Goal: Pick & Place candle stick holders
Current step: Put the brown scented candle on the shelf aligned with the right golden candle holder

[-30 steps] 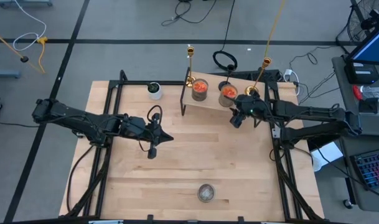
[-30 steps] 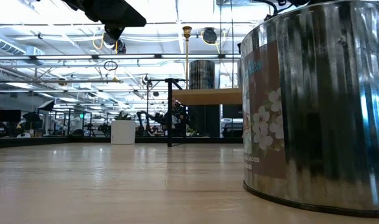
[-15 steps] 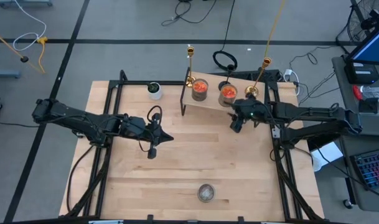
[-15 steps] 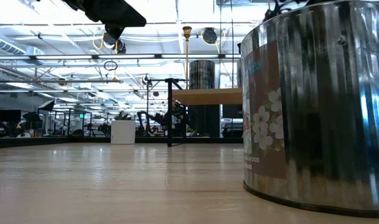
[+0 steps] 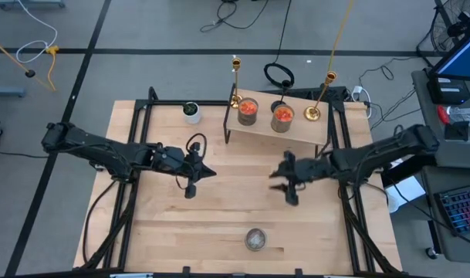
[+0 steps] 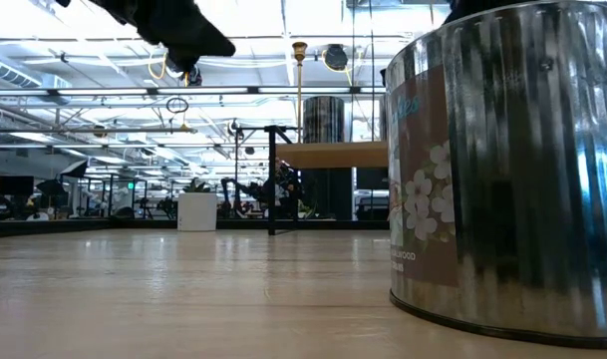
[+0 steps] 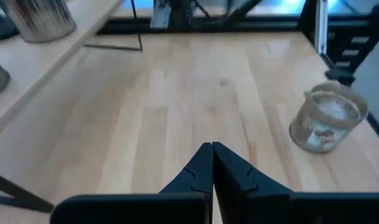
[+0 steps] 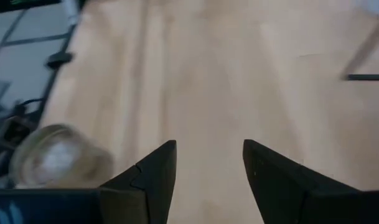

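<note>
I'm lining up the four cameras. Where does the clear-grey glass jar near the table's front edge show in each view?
High view: the clear-grey glass jar stands alone near the table's front edge.
Low view: it fills the right side, close up.
Left wrist view: at the right, beyond the shut left end effector.
Right wrist view: blurred at lower left, beside the open right end effector.
Shared landmark: the wooden shelf.
</note>
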